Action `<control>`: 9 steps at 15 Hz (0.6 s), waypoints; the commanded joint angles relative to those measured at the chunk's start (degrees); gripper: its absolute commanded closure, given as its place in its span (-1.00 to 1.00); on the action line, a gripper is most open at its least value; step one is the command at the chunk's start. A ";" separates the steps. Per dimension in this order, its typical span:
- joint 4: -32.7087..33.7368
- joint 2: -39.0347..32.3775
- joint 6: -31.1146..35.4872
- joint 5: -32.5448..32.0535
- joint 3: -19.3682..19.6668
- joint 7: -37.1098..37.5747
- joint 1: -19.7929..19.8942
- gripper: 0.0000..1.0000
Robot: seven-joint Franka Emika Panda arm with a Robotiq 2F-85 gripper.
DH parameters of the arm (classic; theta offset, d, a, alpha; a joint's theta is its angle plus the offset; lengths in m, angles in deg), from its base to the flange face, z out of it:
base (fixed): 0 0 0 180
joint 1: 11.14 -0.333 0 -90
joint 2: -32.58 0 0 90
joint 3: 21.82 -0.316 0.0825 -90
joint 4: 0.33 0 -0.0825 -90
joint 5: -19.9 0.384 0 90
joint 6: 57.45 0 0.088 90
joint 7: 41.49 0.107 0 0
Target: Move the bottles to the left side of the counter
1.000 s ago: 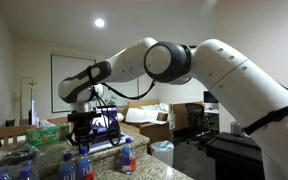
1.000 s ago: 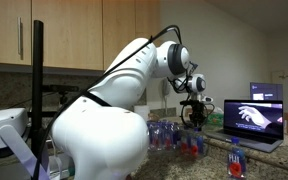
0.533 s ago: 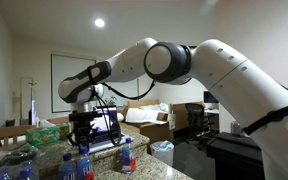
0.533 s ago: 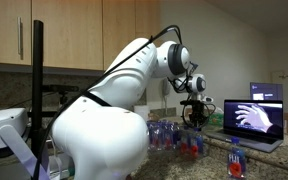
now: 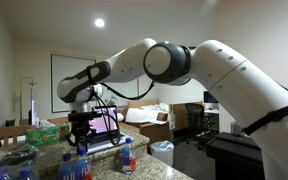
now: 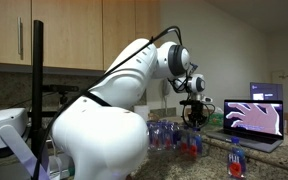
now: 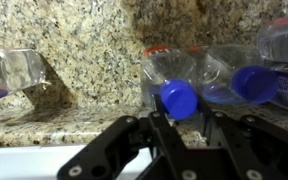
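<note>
Here the end effector (image 7: 180, 128) grips the cap of the blue-capped bottle (image 7: 177, 82), which stands on the granite table (image 7: 84, 60) touching a second capped bottle (image 7: 246, 80) beside it. An off-centre grip could, I judge, knock that neighbour over or let the cap slip free. Both bottles look clear and capped; whether they hold water I cannot tell. The laptop (image 6: 254, 122) sits near the bottles.

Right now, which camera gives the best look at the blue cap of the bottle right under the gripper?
The wrist view: the blue cap fills the middle, just above the gripper. In both exterior views the bottles are small; one shows the bottle beneath the gripper, the other shows it among the cluster.
</note>
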 commanded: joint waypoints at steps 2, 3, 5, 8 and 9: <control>0.65 -0.38 -0.45 1.54 -0.91 -2.71 1.06 0.72; 0.61 -0.37 -0.40 1.55 -0.93 -2.83 1.09 0.72; 0.59 -0.40 -0.48 1.44 -0.91 -2.91 1.08 0.72; 0.27 -0.24 -0.20 1.33 -0.84 -3.08 1.12 0.72; 0.25 -0.25 -0.16 1.33 -0.84 -3.16 1.15 0.72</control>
